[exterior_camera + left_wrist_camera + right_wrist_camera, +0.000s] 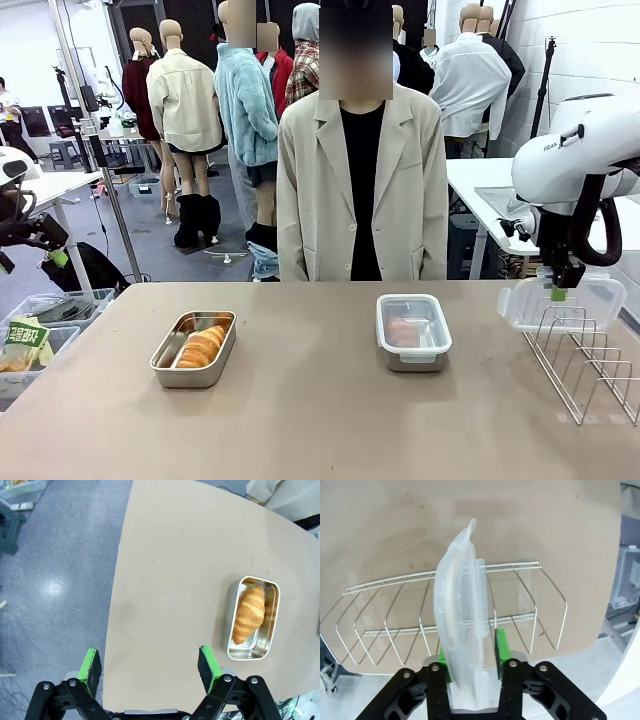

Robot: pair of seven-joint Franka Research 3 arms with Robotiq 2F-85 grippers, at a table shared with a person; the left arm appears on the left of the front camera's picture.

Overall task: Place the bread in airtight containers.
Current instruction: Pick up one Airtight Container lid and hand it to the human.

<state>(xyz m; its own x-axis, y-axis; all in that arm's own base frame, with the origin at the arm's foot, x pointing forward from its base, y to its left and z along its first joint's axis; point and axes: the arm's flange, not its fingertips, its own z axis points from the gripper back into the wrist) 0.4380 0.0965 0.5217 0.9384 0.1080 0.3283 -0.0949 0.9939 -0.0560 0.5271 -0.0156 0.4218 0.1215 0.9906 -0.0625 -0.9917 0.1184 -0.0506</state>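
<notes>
One bread roll [202,346] [249,614] lies in an open steel container [200,378] [276,611] on the table's left half. A second container [415,362] at centre right has a clear lid clipped on, with a roll [403,333] showing through it. Over the wire rack at the right, my right gripper [557,292] [472,650] is closing on another clear lid [560,303] [462,605], standing on edge between its green pads. My left gripper [55,258] [148,652] hangs open beyond the table's left edge, holding nothing.
The wire rack [590,360] [395,640] stands at the table's right edge, with the lid standing in it. A person in a beige jacket [362,190] stands at the far side. Plastic bins [40,330] sit on the floor at the left.
</notes>
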